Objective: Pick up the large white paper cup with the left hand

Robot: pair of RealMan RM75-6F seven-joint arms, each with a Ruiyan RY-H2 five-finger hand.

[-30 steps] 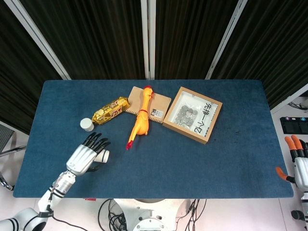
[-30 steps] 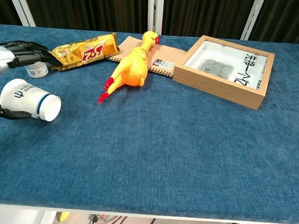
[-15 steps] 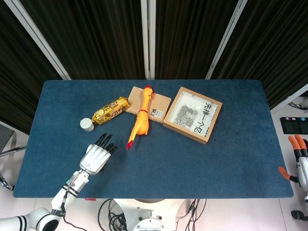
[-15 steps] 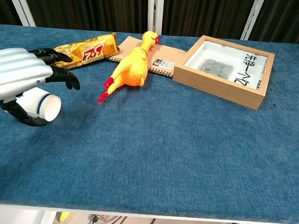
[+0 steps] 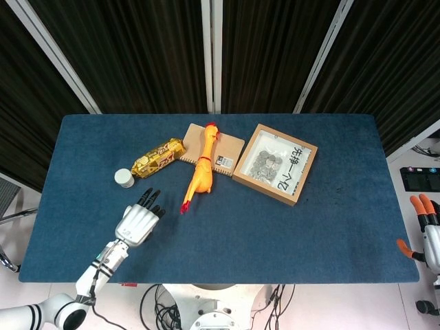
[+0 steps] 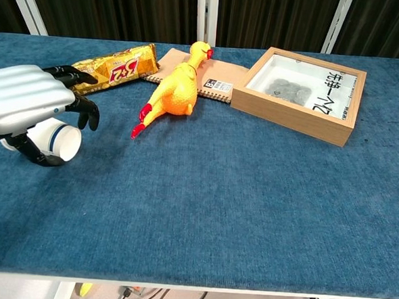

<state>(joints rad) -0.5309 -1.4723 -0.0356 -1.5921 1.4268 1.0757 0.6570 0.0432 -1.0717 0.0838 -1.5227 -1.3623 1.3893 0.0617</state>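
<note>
White paper with a blue band formed the large paper cup (image 6: 53, 141), which lay on its side on the blue table cloth (image 6: 216, 211) near the front left corner, its base end facing right in the chest view. The left hand (image 6: 26, 101) was draped over the cup from above. Its silver back covered most of the cup body, its dark fingers (image 6: 87, 109) curled down over the upper side, and its thumb hooked under the lower side. The hand enclosed the cup loosely; whether it gripped firmly could not be determined. In the head view the left hand (image 5: 139, 220) hid the cup almost entirely.

The right hand (image 5: 427, 237) hung off the table's right edge, holding nothing, its orange-tipped fingers apart.

Further back lay a yellow rubber chicken (image 6: 174, 90), a small white jar (image 5: 124, 178), a gold snack packet (image 6: 113, 66), a brown notebook (image 6: 221, 79) and a wooden box (image 6: 301, 91).
</note>
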